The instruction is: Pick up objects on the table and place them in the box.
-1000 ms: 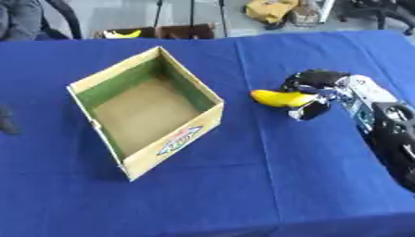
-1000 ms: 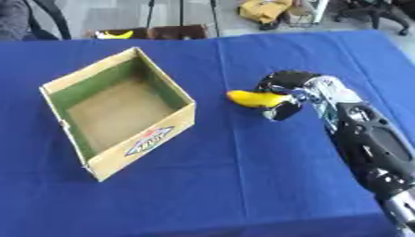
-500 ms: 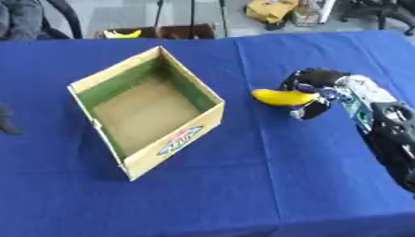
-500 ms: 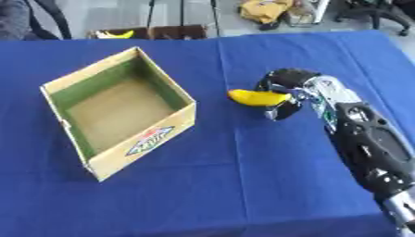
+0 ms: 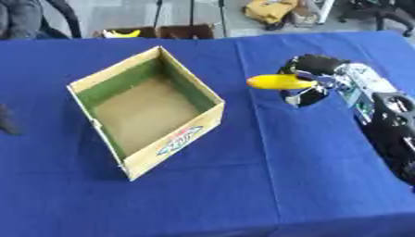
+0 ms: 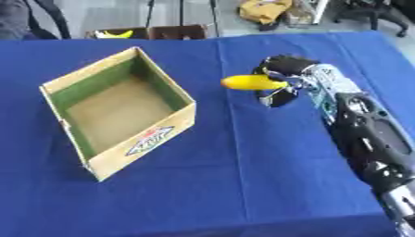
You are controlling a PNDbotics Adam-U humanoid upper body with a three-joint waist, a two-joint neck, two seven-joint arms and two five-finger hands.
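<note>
We cannot see much of the left hand [image 5: 6, 121]: only a dark shape shows at the left edge of the left eye view, cut off by the frame, and we cannot tell how its fingers stand. In the right eye view it does not show at all. Our right arm leaves the frame at the lower right, so its upper part is cut off too.

The right hand [image 6: 285, 79] has its fingers curled round the banana [image 6: 253, 82], and the fruit's right end shows between those fingers; we see nearly its whole length. Whether the banana is clear of the blue tablecloth [image 6: 243, 176] or just above it we cannot say for sure, though a dark shadow lies below the hand.

The banana's long axis runs nearly level across the view, left to right, with its free end pointing left toward the cardboard box [image 5: 147, 110]. It sits to the right of the box, apart from it and not over the opening.

The box stands open-topped, turned askew on the cloth, with a green inner lining, a brown floor and a printed label on its near wall.
</note>
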